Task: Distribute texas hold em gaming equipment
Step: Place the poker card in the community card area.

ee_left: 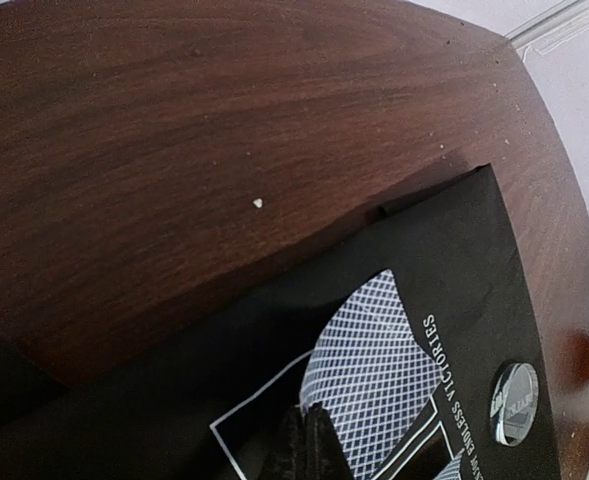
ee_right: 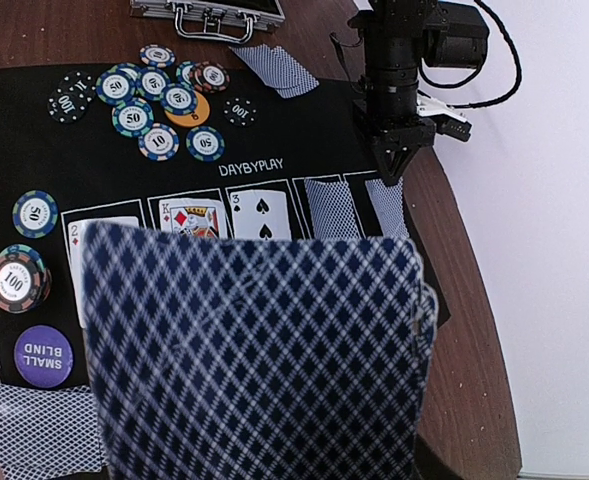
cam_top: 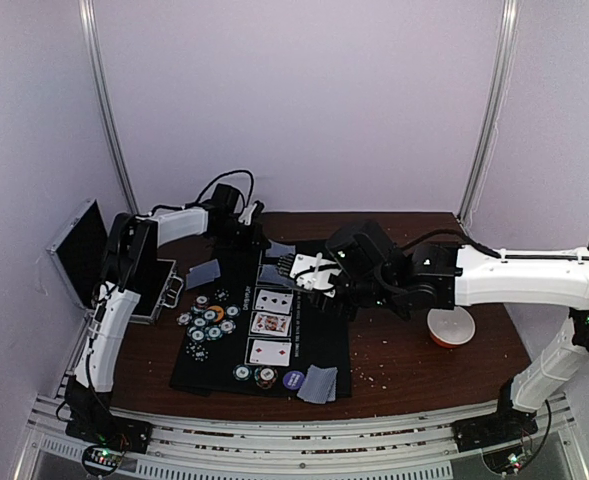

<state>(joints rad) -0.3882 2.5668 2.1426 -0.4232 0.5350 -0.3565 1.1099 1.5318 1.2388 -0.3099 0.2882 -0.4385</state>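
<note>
The right gripper [cam_top: 300,268] grasps a card [ee_right: 254,350] above the mat's [cam_top: 214,372] far edge, beside the clenched left gripper [ee_right: 390,170], with chips [ee_right: 159,100] crowding its left edge.

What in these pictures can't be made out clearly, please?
Right wrist view: the held card fills the lower frame, hiding the right gripper and part of the face-up cards.
Left wrist view: the left gripper is cut by the bottom edge; its contact with the face-down card is unclear.
Top view: the chips are too small to read.
</note>
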